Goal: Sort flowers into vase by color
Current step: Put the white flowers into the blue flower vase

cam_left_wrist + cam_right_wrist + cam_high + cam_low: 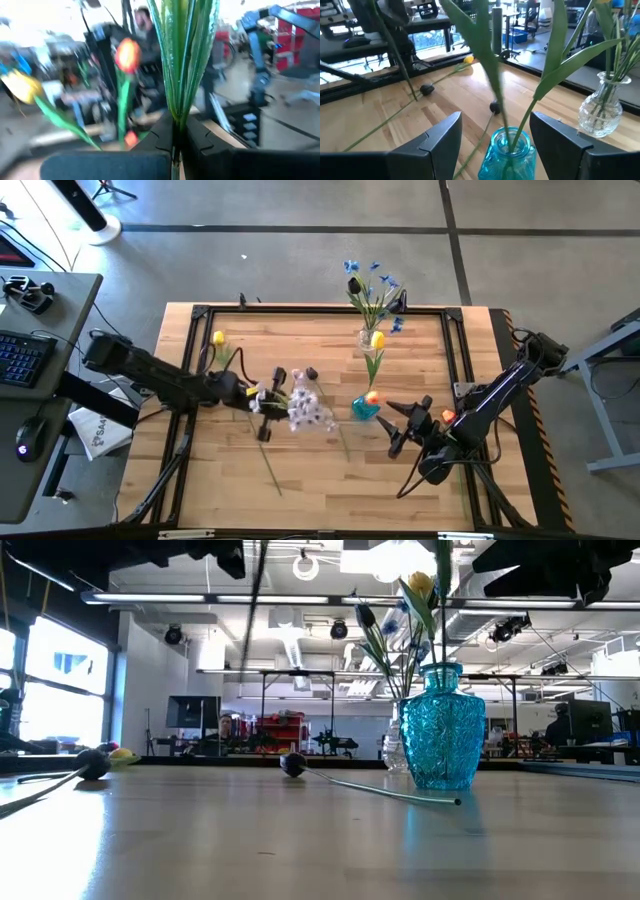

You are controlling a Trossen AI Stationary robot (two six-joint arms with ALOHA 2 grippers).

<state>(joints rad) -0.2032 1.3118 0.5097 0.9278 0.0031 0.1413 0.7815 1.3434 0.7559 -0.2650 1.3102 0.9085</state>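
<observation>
The wooden table (330,470) carries the whole job, and the step in hand looks like the pick-up of one more stem for sorting. The left gripper (262,402), near the table's centre, is clenched on a green-stemmed flower (184,60) with a pale lilac-white head (308,412). The right gripper (398,423), at about four o'clock, stands released just beside the blue vase (365,407), its fingers above and short of the neck. That vase holds yellow and orange-red blooms; a clear vase (368,337) at twelve o'clock holds blue and dark ones. Next, I judge, the held stem must be carried across and lowered into the matching vase. Loose flowers (222,348) lie around nine o'clock.
</observation>
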